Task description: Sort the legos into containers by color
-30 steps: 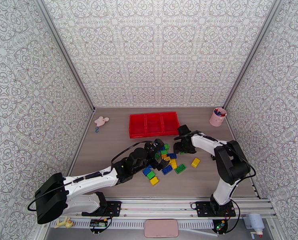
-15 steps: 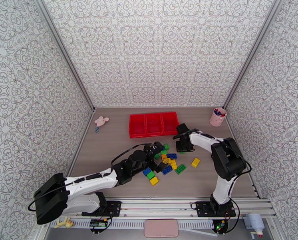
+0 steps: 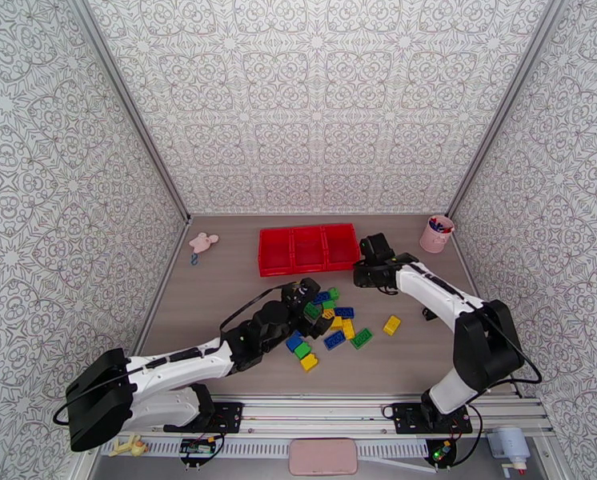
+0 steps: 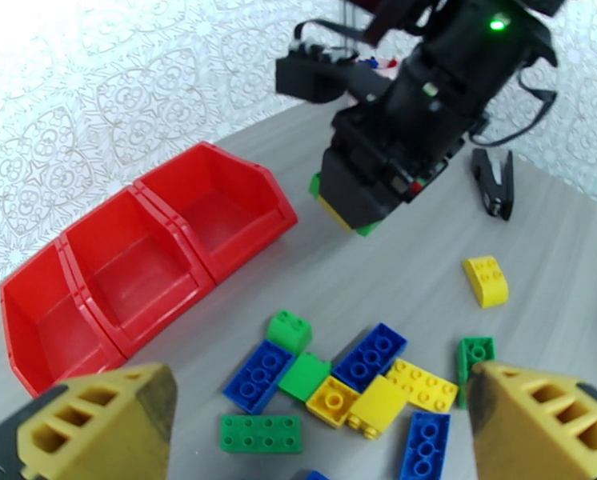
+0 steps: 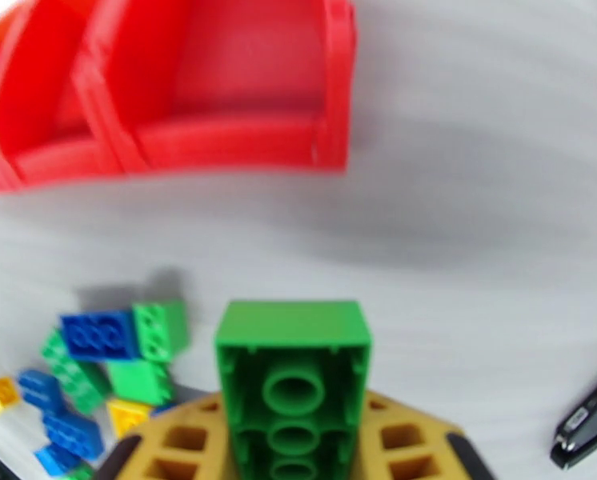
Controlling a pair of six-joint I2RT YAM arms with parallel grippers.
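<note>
Top view is showing bright, even overhead light, w/ short soft shadows falling on the surface (image 3: 202,306). Right wrist view is smearing w/ motion blur: red tray (image 5: 218,130) & bg are streaking, green brick (image 5: 292,346) is reading sharper. Left wrist view is blowing out white at the upper-left wall (image 4: 26,42); left end effector (image 4: 314,434) fingertips (image 4: 98,426) are sitting out of focus; edges are bowing.

Left fingers (image 4: 98,426) spread wide; right fingers (image 5: 188,442) clamped, arm outstretched.
</note>
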